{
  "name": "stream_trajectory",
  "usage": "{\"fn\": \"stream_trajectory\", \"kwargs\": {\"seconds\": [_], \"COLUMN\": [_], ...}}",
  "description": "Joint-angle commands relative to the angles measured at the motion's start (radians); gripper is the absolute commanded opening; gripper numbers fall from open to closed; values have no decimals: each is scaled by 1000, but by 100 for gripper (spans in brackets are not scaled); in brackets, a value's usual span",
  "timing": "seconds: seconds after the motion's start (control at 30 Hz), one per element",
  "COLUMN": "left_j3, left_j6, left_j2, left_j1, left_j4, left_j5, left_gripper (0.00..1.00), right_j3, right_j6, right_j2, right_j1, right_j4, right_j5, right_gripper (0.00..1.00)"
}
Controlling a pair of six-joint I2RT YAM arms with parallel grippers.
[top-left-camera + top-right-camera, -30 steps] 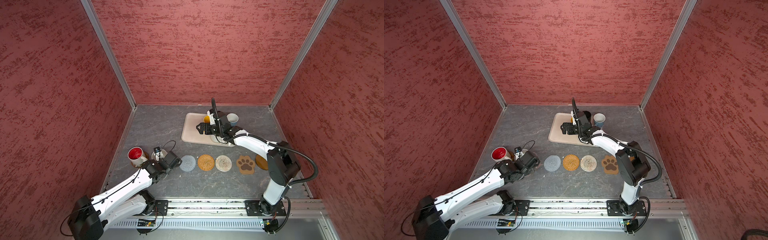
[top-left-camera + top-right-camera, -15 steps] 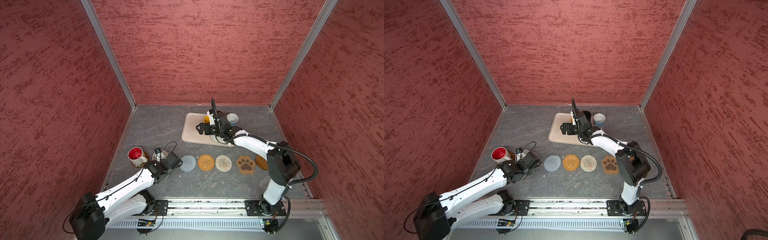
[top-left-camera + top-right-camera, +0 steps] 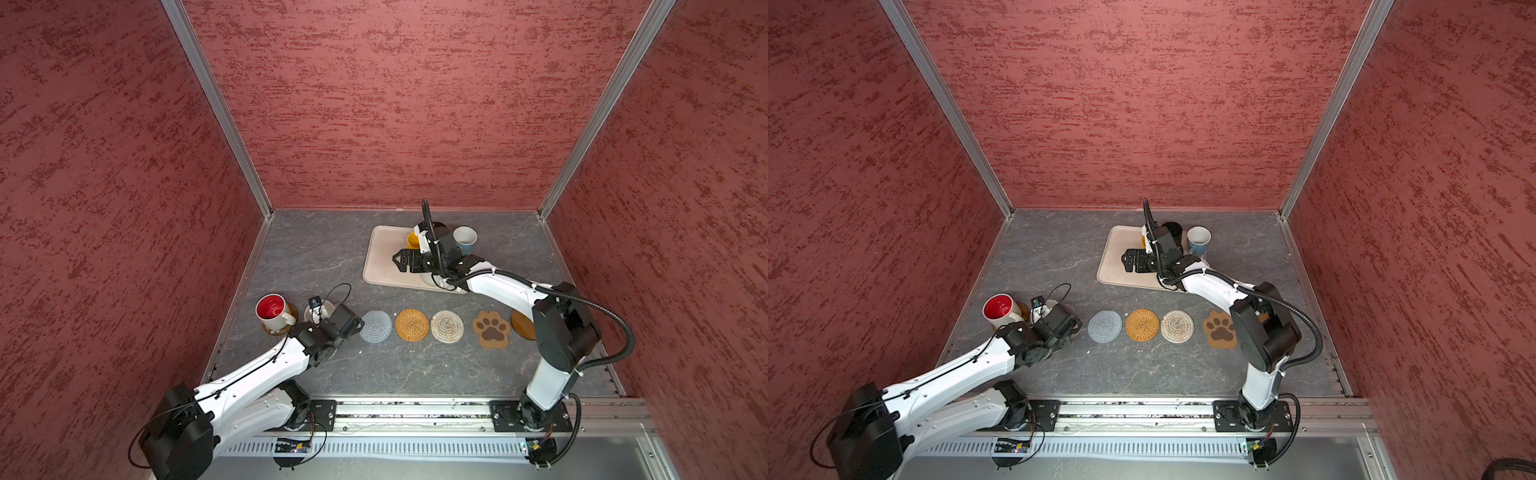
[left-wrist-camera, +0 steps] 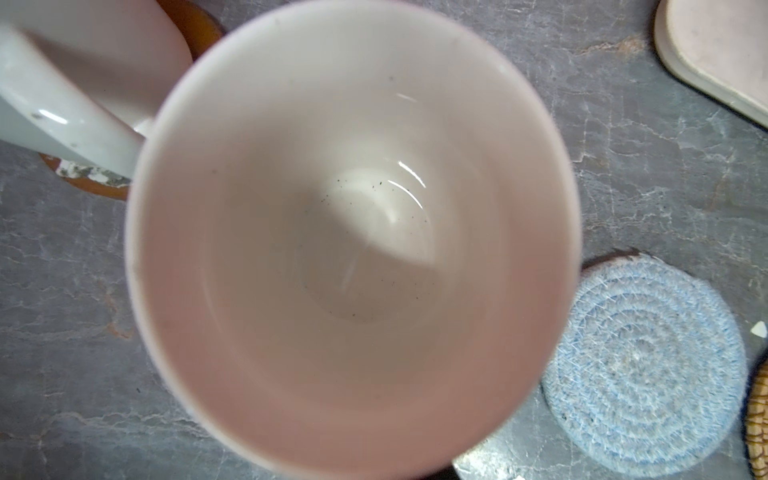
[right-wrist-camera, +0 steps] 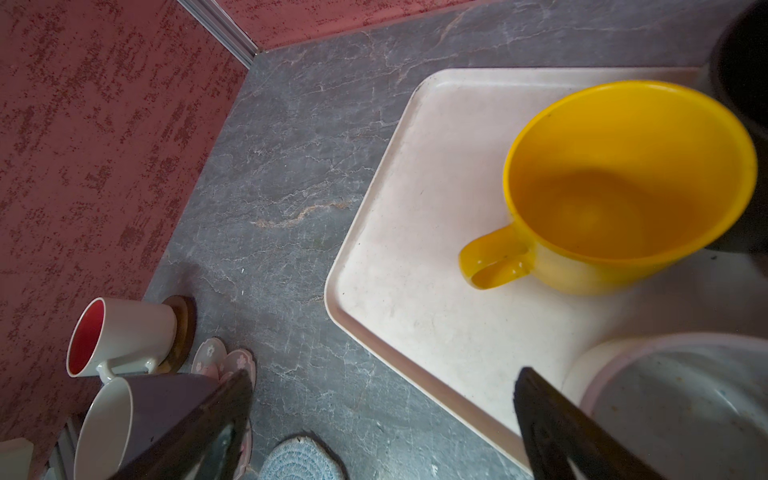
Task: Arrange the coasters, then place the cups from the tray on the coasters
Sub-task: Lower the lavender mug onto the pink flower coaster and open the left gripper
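Observation:
My left gripper (image 3: 327, 319) is shut on the rim of a white cup (image 4: 353, 232), which is at the pink flower coaster (image 5: 224, 359); I cannot tell if they touch. Beside it, the red-inside cup (image 3: 273, 309) stands on a wooden disc (image 3: 291, 322). Grey-blue (image 3: 375, 326), orange-tan (image 3: 411, 325), beige (image 3: 447, 326), paw (image 3: 491, 329) and wooden (image 3: 519, 324) coasters lie in a row. My right gripper (image 5: 384, 374) hangs open and empty over the tray (image 5: 415, 249) edge. On the tray stand yellow (image 5: 623, 183), black (image 3: 437, 227), light blue (image 3: 464, 239) and white (image 5: 681, 399) cups.
Red textured walls close in the grey stone-look floor (image 3: 316, 257) on three sides. A metal rail (image 3: 415, 409) carrying both arm bases runs along the front edge. My right arm's elbow (image 3: 561, 328) stands over the right end of the coaster row.
The rear part of my left arm has swung slightly to the right; its gripper and the white cup stay almost where they were. The right arm has not moved.

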Motion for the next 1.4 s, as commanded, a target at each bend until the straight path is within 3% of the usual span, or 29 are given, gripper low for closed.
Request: {"fn": "stream_trajectory", "kwargs": {"seconds": [0.0, 0.57, 0.7, 0.8, 0.9, 1.17, 1.37], "left_j3": [-2, -28, -28, -29, -28, -29, 11], "left_j6": [15, 32, 33, 36, 39, 45, 99], "left_j2": [-1, -1, -1, 1, -2, -37, -120], "left_j1": [8, 35, 36, 36, 39, 59, 73], "left_j4": [55, 104, 110, 109, 104, 87, 33], "left_j5": [-31, -3, 8, 8, 13, 45, 63], "left_gripper": [0, 1, 15, 32, 44, 60, 81], "right_j3": [-8, -9, -13, -15, -17, -26, -22], "right_j6": [6, 0, -2, -3, -3, -4, -2], "right_j2": [-21, -22, -29, -31, -32, -41, -65], "right_j1": [7, 6, 6, 7, 6, 6, 8], "right_j4": [24, 16, 14, 13, 13, 11, -27], "right_j5": [-8, -8, -5, -3, -2, -2, 16], "right_gripper": [99, 99, 99, 99, 99, 99, 99]}}
